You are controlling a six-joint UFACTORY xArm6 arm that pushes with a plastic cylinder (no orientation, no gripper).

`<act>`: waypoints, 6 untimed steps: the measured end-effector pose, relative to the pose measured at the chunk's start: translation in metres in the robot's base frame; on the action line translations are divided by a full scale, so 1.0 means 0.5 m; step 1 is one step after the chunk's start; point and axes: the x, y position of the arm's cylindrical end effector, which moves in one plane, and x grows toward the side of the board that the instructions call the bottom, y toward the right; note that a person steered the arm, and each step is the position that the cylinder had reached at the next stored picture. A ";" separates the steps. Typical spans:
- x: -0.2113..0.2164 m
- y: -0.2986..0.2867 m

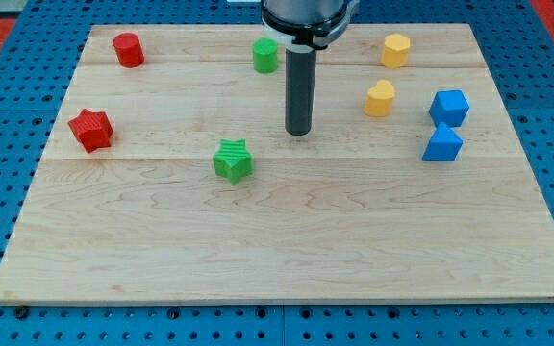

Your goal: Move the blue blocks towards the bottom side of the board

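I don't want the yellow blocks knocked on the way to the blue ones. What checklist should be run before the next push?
1. My tip visible and touching no block: ok.
2. Both blue blocks at the view's right, the cube above the other blue block: ok.
3. Tip above the blue blocks, ready to push them down: not ok; it sits well to their left.
4. Straight path right: not ok; the yellow heart lies close to it.
5. Board below the blue blocks bare: ok.
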 end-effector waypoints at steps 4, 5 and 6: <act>0.096 0.186; 0.144 0.327; 0.094 0.483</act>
